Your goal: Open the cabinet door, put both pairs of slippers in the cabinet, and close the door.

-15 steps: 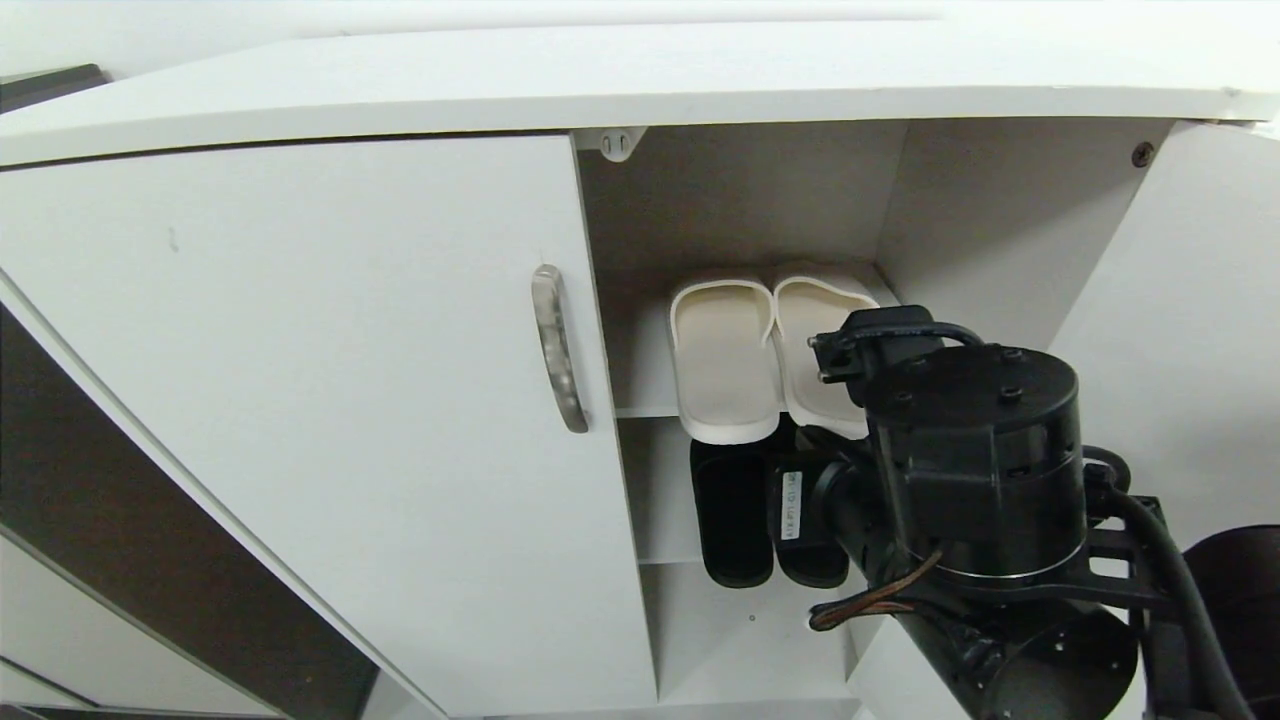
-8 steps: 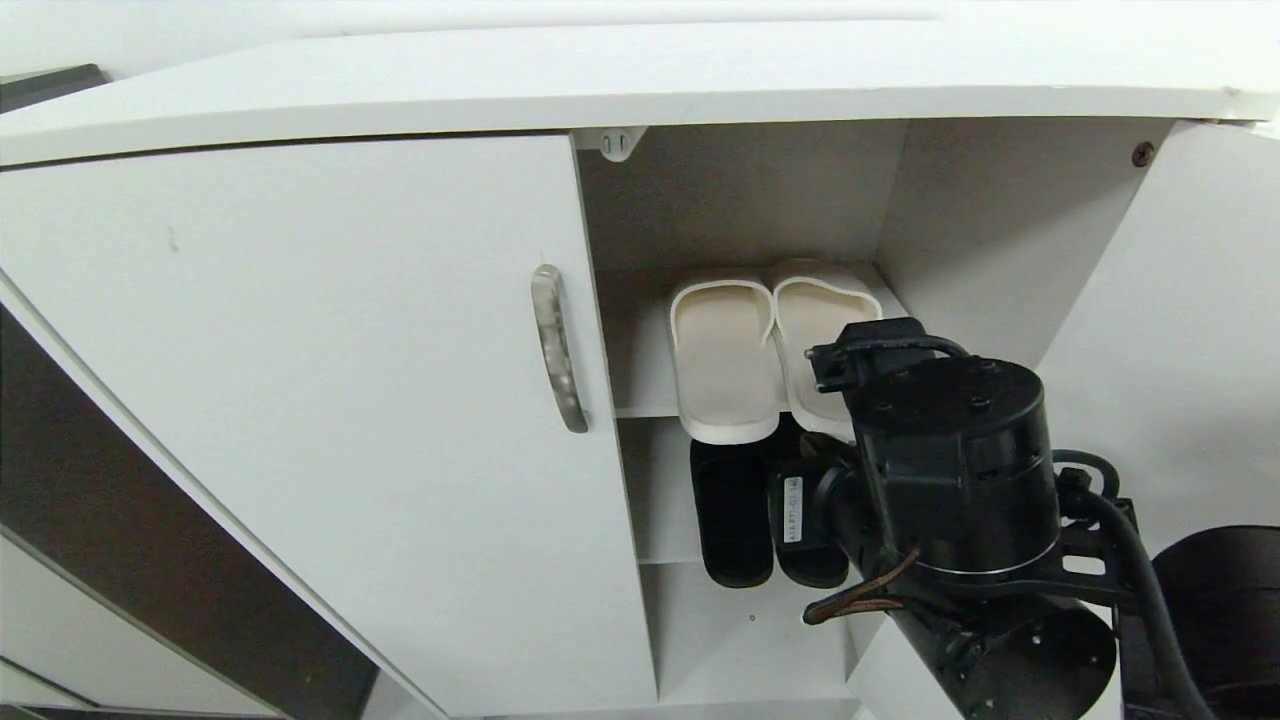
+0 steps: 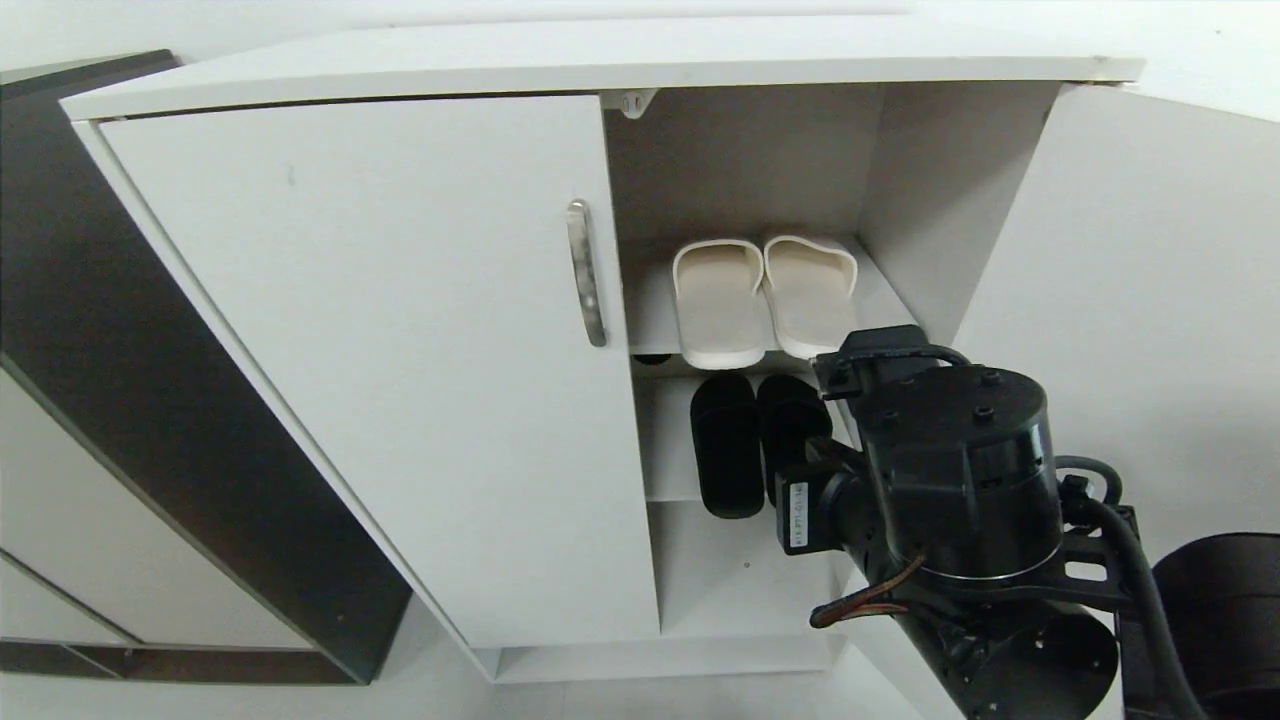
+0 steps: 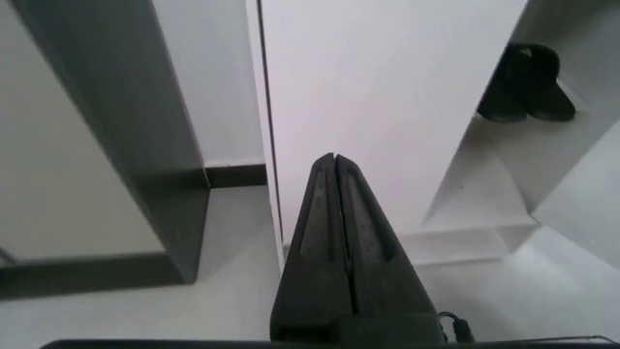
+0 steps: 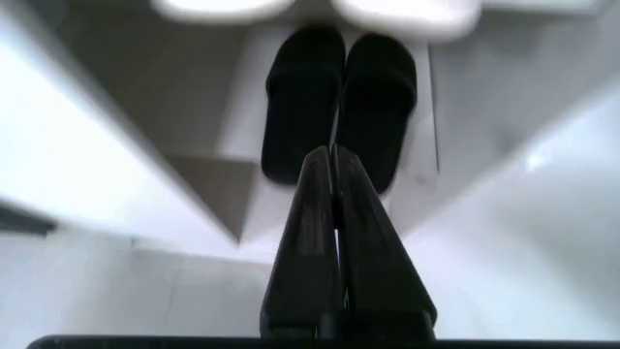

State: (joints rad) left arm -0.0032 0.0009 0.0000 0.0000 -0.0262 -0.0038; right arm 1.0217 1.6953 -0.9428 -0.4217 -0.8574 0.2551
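White flat-panel cabinet, right door open. Smooth cream slippers on upper shelf; black rounded slippers one shelf below. Left jaws, right jaws: both together.

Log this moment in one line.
white slippers: upper shelf | black slippers: middle shelf | right door: open | left end effector: shut | right end effector: shut

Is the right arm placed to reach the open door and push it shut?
Likely yes: the open door stands close beside the right arm, nothing shows between them, and the right gripper is shut, empty.
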